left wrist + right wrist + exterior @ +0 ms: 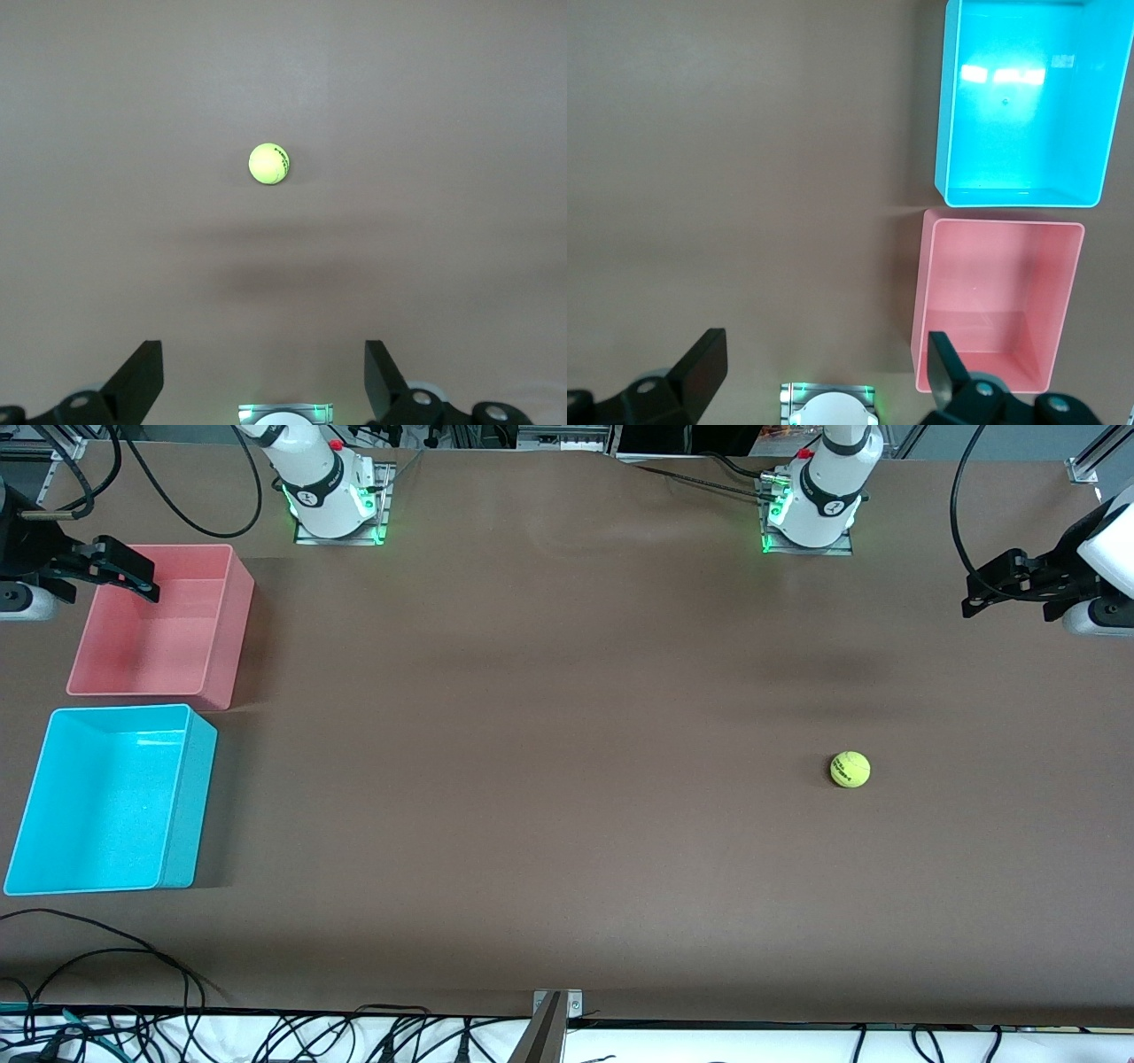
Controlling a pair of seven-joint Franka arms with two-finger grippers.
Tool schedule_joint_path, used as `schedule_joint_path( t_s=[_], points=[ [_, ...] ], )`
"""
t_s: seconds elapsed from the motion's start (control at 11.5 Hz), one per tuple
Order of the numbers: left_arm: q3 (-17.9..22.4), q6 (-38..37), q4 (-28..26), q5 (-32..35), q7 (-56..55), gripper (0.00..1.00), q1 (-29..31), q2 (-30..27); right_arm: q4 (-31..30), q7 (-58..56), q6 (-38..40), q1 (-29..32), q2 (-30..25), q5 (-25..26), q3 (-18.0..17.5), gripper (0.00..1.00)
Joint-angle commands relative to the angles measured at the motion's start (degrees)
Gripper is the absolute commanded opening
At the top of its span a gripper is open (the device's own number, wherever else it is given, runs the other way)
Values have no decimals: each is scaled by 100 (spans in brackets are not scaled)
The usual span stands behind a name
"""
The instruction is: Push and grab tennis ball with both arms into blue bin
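Left wrist view: tennis ball; right wrist: blue bin.

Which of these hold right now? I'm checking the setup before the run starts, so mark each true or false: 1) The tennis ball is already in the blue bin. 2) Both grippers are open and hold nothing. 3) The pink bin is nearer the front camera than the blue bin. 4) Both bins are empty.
1) False. The tennis ball lies on the bare table toward the left arm's end; the blue bin is at the right arm's end.
2) True. The left gripper and right gripper are open and empty.
3) False. The pink bin is farther from the front camera than the blue bin, right beside it.
4) True.
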State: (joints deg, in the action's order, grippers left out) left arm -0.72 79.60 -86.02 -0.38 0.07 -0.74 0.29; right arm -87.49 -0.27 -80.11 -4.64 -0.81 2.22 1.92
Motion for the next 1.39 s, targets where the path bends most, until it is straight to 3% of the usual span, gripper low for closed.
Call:
schedule_joint_path(
  t_s=[0.0, 0.17, 0.61, 1.3],
  points=[
    [28, -121, 138, -120, -69, 100, -5, 23, 136, 18, 84, 16, 45, 77, -104, 100],
    [19, -121, 138, -67, -69, 100, -5, 15, 145, 53, 75, 7, 37, 225, -331, 100],
    [19, -121, 138, -102, -60, 100, -31, 41, 145, 71, 145, -11, 37, 227, -473, 100],
    [28, -60, 33, -67, 37, 100, 66, 287, 145, 18, 189, 16, 28, 86, -420, 100]
  ],
)
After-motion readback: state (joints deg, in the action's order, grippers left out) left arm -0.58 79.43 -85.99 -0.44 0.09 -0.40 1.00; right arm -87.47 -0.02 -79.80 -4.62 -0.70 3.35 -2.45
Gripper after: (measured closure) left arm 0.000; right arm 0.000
